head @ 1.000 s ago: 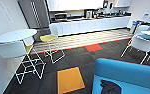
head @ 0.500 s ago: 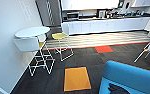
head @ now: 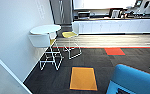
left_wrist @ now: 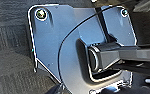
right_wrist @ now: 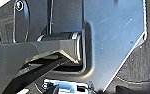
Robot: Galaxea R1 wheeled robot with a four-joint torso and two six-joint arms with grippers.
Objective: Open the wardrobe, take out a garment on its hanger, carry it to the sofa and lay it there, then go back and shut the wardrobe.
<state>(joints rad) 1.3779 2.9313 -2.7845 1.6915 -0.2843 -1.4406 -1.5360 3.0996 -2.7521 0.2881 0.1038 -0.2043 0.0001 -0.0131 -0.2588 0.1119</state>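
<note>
Sofa, bright blue and upholstered [head: 138, 81], is sliding into the head view's near right corner.
Camera is swinging left toward the round white table [head: 45, 29] and white wall; whether either pincer is open cannot be told, so no placing against them.

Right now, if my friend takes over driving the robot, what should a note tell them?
Jaws: cannot tell for either arm from the wrist views.
Where things are: a corner of the blue sofa is close at the lower right of the head view. Ahead stand a round white table by the wall, chairs with yellow seats, an orange floor tile and a long white counter.
Done: cannot tell from here; no garment lies on the visible part of the sofa.
Left: check the wardrobe and the garment first.
</note>
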